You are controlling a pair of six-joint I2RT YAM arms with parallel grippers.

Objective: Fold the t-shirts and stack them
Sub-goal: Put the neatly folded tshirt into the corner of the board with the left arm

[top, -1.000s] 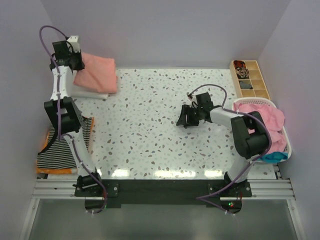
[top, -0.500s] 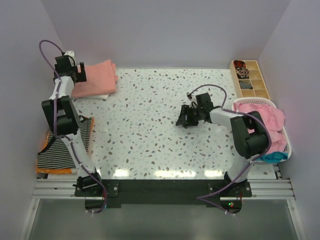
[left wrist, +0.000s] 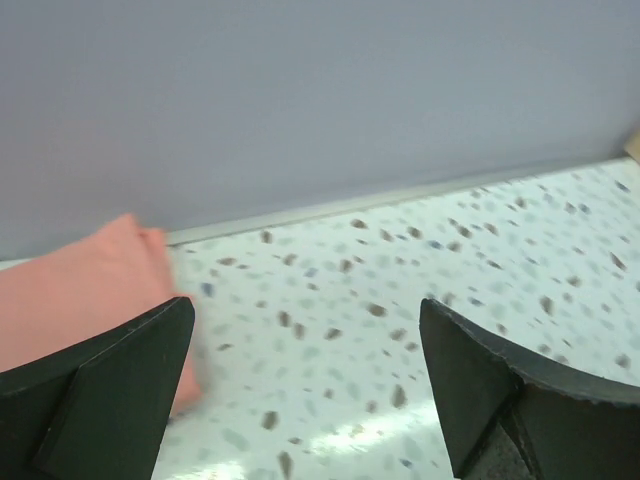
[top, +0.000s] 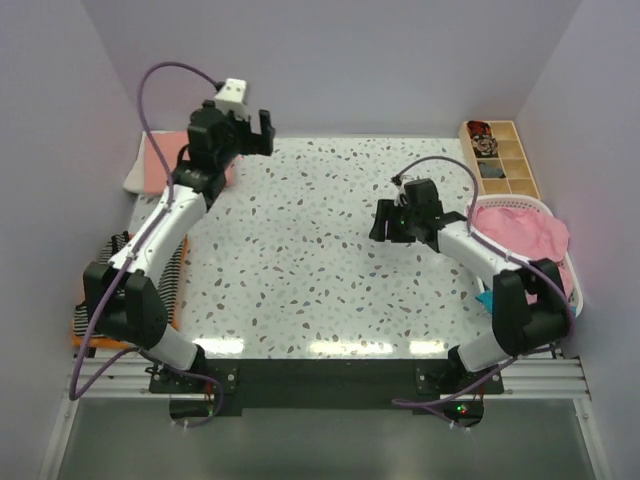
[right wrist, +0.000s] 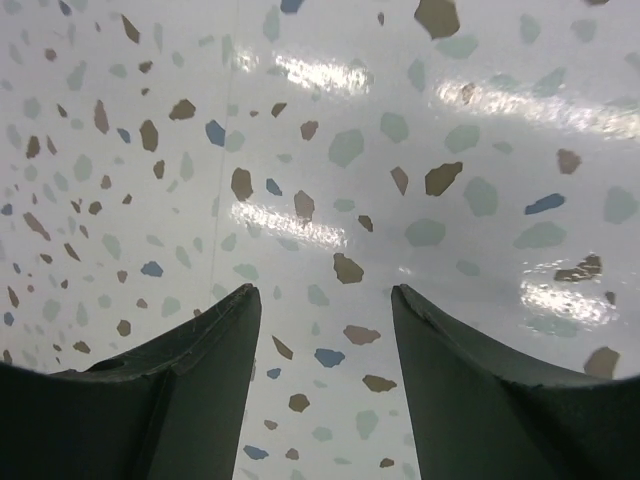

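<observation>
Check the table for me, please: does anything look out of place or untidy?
Nothing looks spilled or damaged. Only the pink clothes are untidy: they heap over the rim of the white basket at the right edge. The folded salmon t-shirt lies flat in the far left corner.

White speckled terrazzo-look desk (top: 300, 270): smooth, glossy, glare streaks near front edge. Folded salmon-pink t-shirt (left wrist: 70, 290): soft matt cloth. Black-and-white striped t-shirt (top: 172, 280): matt cloth. Left pincer (left wrist: 305, 320), right pincer (right wrist: 325, 300): black plastic, matt. Tan compartment box (top: 503, 157): bare matt wood. White laundry basket (top: 512, 204): smooth plastic. Silver base rail (top: 105, 378): dull metal.
</observation>
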